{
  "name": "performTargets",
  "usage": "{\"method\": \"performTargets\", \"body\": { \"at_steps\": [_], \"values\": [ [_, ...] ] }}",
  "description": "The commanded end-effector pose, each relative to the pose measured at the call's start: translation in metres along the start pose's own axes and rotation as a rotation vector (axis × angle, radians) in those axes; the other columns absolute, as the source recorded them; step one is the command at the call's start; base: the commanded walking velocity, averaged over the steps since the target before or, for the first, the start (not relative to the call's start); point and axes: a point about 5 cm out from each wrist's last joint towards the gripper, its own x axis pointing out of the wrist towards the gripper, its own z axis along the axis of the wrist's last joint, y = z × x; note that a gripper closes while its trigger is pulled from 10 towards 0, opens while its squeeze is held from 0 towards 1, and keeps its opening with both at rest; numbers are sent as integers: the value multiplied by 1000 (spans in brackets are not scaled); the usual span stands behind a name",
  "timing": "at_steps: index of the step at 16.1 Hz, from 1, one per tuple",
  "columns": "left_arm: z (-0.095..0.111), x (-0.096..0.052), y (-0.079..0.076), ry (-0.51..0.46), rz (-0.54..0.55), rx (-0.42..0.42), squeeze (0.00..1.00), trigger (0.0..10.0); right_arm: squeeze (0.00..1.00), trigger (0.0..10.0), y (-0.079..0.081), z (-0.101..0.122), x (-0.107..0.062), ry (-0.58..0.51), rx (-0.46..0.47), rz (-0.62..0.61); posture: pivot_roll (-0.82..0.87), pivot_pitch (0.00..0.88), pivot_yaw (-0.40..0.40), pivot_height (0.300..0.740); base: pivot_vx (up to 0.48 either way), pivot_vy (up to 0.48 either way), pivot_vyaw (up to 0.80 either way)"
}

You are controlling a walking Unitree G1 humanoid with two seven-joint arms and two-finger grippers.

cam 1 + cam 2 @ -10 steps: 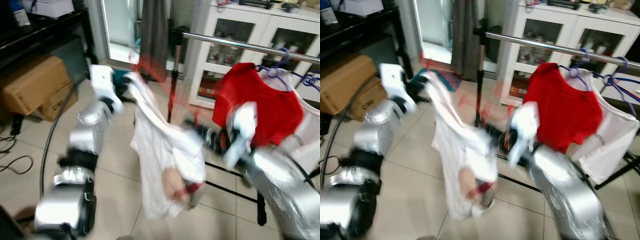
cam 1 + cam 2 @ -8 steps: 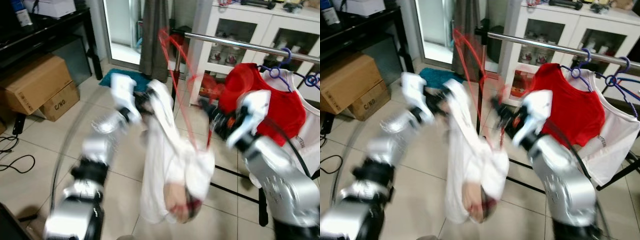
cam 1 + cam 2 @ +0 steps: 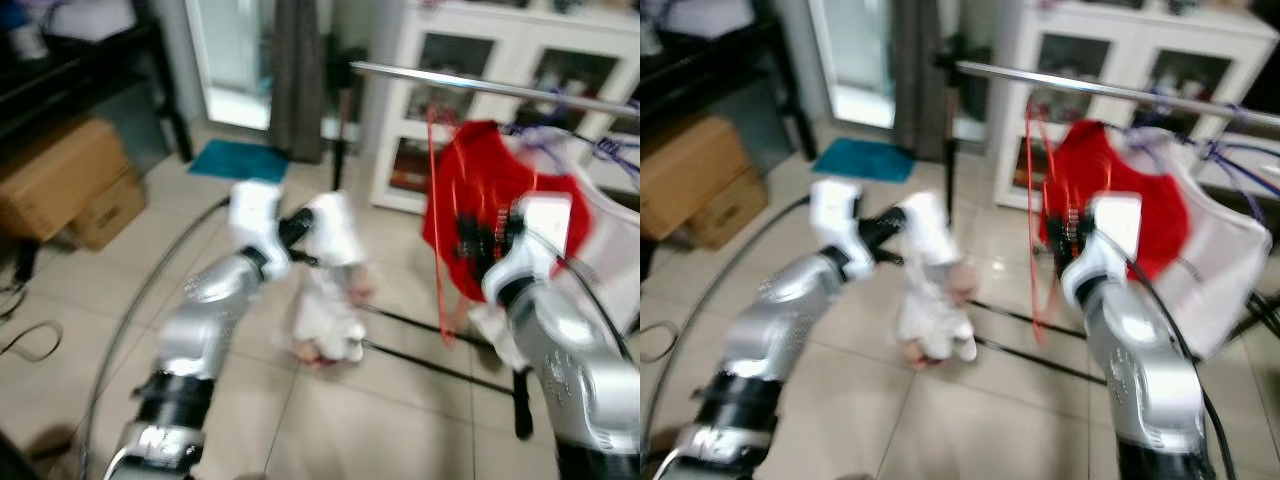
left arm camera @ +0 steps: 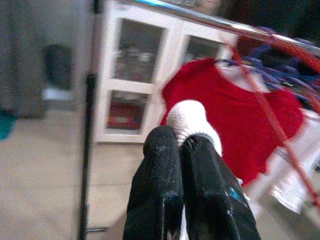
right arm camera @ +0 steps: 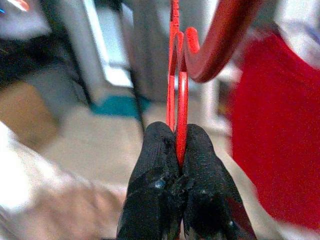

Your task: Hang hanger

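- Two grippers at work, both clenched, head views blurred.
- Left gripper [image 3: 300, 228] sits centre-left of the head-cam frame, pinching a white garment [image 3: 330, 290] at its top; cloth hangs down bunched toward the tiled floor [image 3: 250, 400].
- Left wrist cam: fingers [image 4: 160, 185] pressed together w/ a wad of white fabric poking out past the tips.
- Right gripper [image 3: 1068, 222] is centre-right, in front of a red shirt [image 3: 480, 200]; it grips a red wire hanger [image 3: 1040, 200] by its thin wires.
- Right wrist cam: fingers [image 5: 152, 165] clamped tight on the hanger's wires, its curved hook [image 5: 220, 45] rising above the fingertips toward top of frame.
- Hanger stands roughly upright in head views, top loop near but just below the metal rail [image 3: 450, 82]; can't tell if it touches the rail.
- Rail runs across upper right of frame, carried on a black upright post [image 3: 950, 130] at its left end.
- Red shirt hangs on the rail on a purple hanger [image 3: 545, 135]; a white shirt [image 3: 1220, 270] hangs just beside it at the right edge.
- White glass-door cabinet [image 3: 470, 50] behind the rail, upper right.
- Cardboard boxes [image 3: 60, 185] at left edge under a dark shelf; teal mat [image 3: 240, 160] on the floor upper centre-left, by a grey curtain [image 3: 295, 70].
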Motion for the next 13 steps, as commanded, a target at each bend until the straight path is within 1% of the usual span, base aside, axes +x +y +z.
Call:
{"method": "performTargets", "body": {
  "at_steps": [1,2,3,4,5,6,8,9,11,12,13],
  "values": [
    [5,-5,2,-8,47,-5,0,3529,0,10000,-9,-3,-9,15,-55,-65,31,0,-4,740,0,0,-800],
    [-2,-15,5,11,63,-6,0,10000,0,10000,-13,-13,-19,46,-69,-83,22,0,5,740,0,0,-800],
    [-4,-19,4,2,65,-15,0,10000,0,10000,-13,-16,-22,54,-61,-92,18,0,8,740,0,0,-800],
    [-6,-24,6,-22,110,-31,0,10000,0,10000,-12,-19,-27,68,-58,-111,13,0,15,740,0,0,-800],
    [-8,-26,14,-56,259,-5,0,10000,0,10000,-10,-21,-29,83,-52,-126,9,0,17,740,0,0,-800],
    [-10,-28,16,-62,298,0,0,10000,0,10000,-8,-23,-30,87,-30,-131,9,0,17,740,0,0,-800],
    [-15,-30,14,-56,292,19,0,10000,0,10000,-4,-26,-30,99,1,-141,11,0,17,740,0,0,-800],
    [-16,-31,16,-45,312,25,0,10000,0,10000,-2,-27,-29,99,9,-143,24,0,7,740,0,0,-800],
    [-17,-32,17,-40,321,8,0,10000,0,10000,-1,-27,-28,100,12,-141,24,0,7,740,0,0,-800],
    [-21,-33,14,16,264,57,0,10000,0,10000,1,-26,-27,97,4,-134,27,0,4,740,0,0,-800],
    [-23,-34,13,36,240,87,0,10000,0,10000,1,-25,-27,96,8,-134,27,0,4,740,0,0,-800]
  ]
}}
